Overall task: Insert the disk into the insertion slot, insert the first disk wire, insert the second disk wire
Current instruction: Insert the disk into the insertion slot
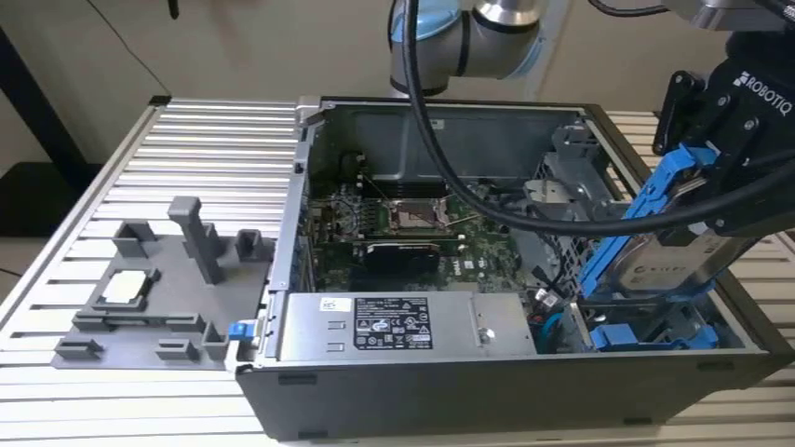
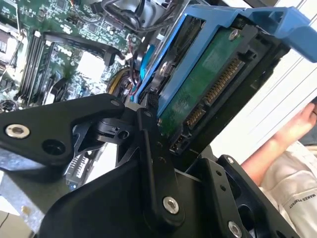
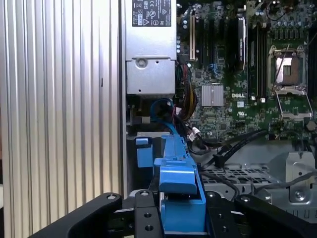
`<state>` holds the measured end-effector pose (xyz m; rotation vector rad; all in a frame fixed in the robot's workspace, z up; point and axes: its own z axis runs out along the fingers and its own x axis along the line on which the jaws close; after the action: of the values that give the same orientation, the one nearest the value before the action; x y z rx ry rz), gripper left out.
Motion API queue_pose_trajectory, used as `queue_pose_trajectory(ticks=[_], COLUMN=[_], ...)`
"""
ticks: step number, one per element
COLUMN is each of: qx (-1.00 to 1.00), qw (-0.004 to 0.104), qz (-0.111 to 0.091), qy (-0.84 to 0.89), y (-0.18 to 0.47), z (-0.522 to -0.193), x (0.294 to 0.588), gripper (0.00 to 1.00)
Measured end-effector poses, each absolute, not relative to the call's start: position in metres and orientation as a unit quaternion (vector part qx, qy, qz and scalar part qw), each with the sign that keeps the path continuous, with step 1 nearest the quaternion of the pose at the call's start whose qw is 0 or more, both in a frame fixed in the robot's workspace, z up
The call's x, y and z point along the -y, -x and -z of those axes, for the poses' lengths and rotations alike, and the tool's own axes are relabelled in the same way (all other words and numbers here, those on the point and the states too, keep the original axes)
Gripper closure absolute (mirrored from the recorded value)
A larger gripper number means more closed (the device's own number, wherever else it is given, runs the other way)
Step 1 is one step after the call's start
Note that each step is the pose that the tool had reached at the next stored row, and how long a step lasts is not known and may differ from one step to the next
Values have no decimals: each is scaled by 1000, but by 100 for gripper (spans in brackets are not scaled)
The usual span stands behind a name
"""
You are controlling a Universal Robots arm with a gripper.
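Jaws: clamped on the disk [image 1: 665,268]; the gripper [image 1: 710,191] grips it across the blue carrier frame [image 3: 178,183].
Disk position: tilted steeply, label side towards the exterior view. Its lower end dips into the case corner at the exterior view's right, just above the insertion slot [image 1: 617,335], and is not yet seated.
Handling: probably stiff, dense for its size and sensitive to shock. The green circuit board [image 2: 208,82] and connector pins [image 2: 225,79] are bare, so the plastic frame edges look like the safest hold.
Insertion slot: grey bay with blue fittings and no drive seated in it; a blue cable [image 3: 163,110] curls nearby.
Computer case: the open case [image 1: 497,396] holds a motherboard [image 1: 410,223], a power supply [image 1: 385,326] and black cables [image 1: 497,209].
Tabletop: the ribbed metal tabletop [image 1: 186,149] carries the case and a grey fixture tray [image 1: 93,321], which stands well apart from the disk.
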<state>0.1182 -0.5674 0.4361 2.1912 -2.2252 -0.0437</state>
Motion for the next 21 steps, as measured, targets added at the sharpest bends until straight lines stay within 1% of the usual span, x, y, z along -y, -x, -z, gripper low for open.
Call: queue_pose_trajectory(ticks=[7,10,15,21], qx=[710,710,707,707], qw=[21,24,24,21], qz=[1,-1,-2,0], qy=[-703,-704,-707,-707], y=[-119,-121,-126,-126], z=[-431,-427,-421,-414], x=[568,568,568,567], gripper=[67,67,67,67])
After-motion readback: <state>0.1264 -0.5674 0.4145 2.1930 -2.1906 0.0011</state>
